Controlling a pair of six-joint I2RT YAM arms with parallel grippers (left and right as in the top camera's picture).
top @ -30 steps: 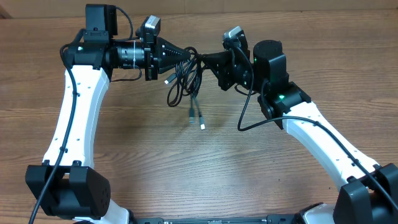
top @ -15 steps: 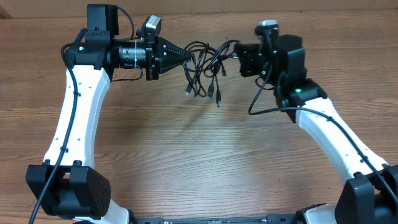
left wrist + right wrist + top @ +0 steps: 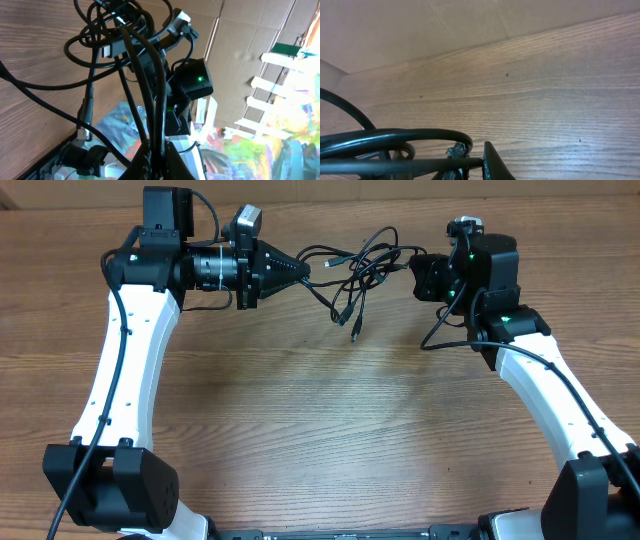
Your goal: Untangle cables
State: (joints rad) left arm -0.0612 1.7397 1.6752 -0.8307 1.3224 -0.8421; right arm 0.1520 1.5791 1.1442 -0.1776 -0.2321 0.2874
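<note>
As the right gripper [image 3: 414,270] swings out toward 3 o'clock, clamped on its strand, the cables [image 3: 350,272] stretch from a hanging clump into a loose span at 12 o'clock over the table [image 3: 300,440]. The left gripper [image 3: 300,268], at 11 o'clock, stays pinched tight on the other end. Loops are opening, a good sign, though plugs [image 3: 354,335] dangle toward 6 from a mid-span snarl. Which cord crosses which? Too fine to tell, and the right wrist view cuts off its fingers.
</note>
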